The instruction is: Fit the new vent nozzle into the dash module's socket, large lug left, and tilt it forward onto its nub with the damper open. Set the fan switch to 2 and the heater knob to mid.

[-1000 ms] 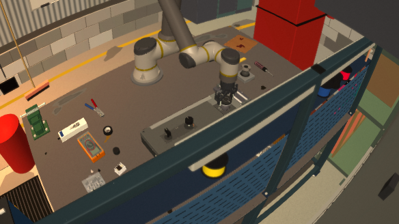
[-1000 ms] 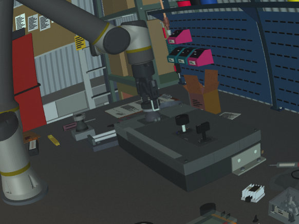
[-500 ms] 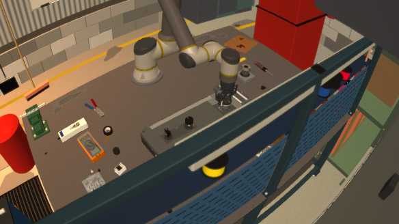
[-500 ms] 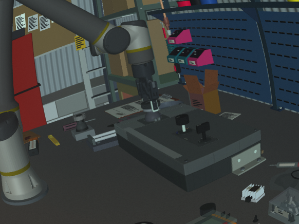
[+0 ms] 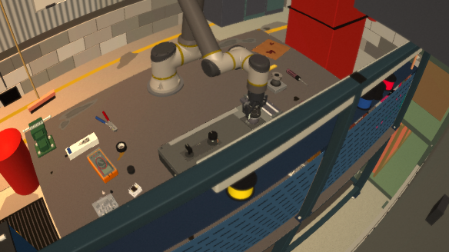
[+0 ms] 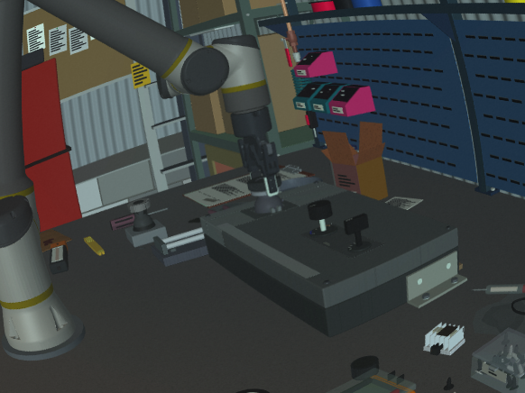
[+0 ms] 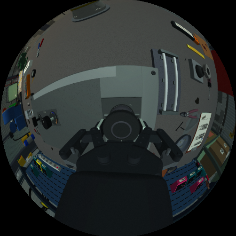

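Observation:
A dark round vent nozzle (image 7: 121, 127) stands upright in the socket (image 6: 266, 208) at one end of the grey dash module (image 6: 333, 250), and my gripper (image 7: 121, 128) is closed around its body from above. A second dark nozzle (image 6: 142, 215) stands on a small grey stand on the bench beside the module. On the module's top plate the black heater knob (image 6: 320, 210) stands on its white stem and the black fan switch lever (image 6: 356, 225) rises beside it. The nozzle's lugs and damper are hidden by my fingers.
The robot's base (image 5: 165, 73) stands behind the module. A grey rack with two white bars (image 7: 168, 82) lies between the module and the spare nozzle's stand. A multimeter (image 5: 102, 164), pliers (image 5: 105, 121) and small parts lie at the far end; a blue pegboard (image 6: 406, 90) backs the bench.

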{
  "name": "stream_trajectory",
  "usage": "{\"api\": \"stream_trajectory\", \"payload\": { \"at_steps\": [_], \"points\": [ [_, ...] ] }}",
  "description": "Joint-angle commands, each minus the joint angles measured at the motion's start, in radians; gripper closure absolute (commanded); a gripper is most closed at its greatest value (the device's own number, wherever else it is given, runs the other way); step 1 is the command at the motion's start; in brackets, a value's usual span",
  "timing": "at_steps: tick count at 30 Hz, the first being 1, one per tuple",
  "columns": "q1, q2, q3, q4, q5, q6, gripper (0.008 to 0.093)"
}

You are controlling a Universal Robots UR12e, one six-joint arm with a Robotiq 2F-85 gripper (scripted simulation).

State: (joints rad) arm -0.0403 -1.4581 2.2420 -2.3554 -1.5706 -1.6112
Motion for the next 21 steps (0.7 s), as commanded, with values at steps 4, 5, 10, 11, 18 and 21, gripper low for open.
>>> {"api": "stream_trajectory", "payload": {
  "at_steps": [4,5,10,11,18,21],
  "points": [
    [0.000,0.000,0.000,0.000,0.000,0.000,0.0829],
    [0.000,0.000,0.000,0.000,0.000,0.000,0.0849],
    [0.000,0.000,0.000,0.000,0.000,0.000,0.0934],
    [0.000,0.000,0.000,0.000,0.000,0.000,0.0934],
    [0.000,0.000,0.000,0.000,0.000,0.000,0.0934],
    [0.000,0.000,0.000,0.000,0.000,0.000,0.0934]
  ]
}}
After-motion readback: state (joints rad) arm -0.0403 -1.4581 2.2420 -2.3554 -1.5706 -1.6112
